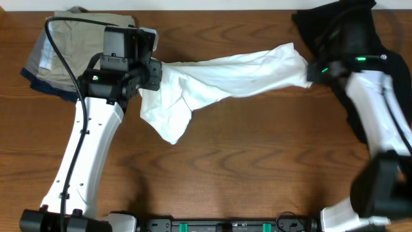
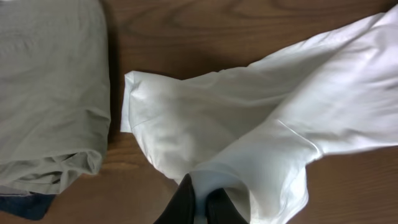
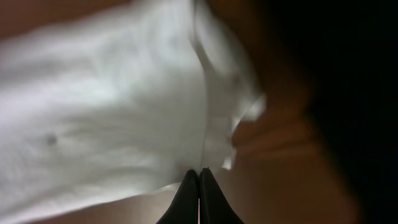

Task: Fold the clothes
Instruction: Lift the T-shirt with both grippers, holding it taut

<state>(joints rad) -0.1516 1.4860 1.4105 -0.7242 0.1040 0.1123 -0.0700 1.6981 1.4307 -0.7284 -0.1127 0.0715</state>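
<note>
White T-shirt [image 1: 225, 74], stretched: my left claw [image 2: 200, 191] gripped it shut; my right claw [image 3: 199, 172] pinched its edge. That thin pinch risked slipping under tension.

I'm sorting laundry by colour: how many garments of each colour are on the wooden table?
white cotton T-shirt: 1
black garment: 1
folded khaki garment: 1
folded grey garment: 1
folded navy garment: 1
Total: 5
</note>
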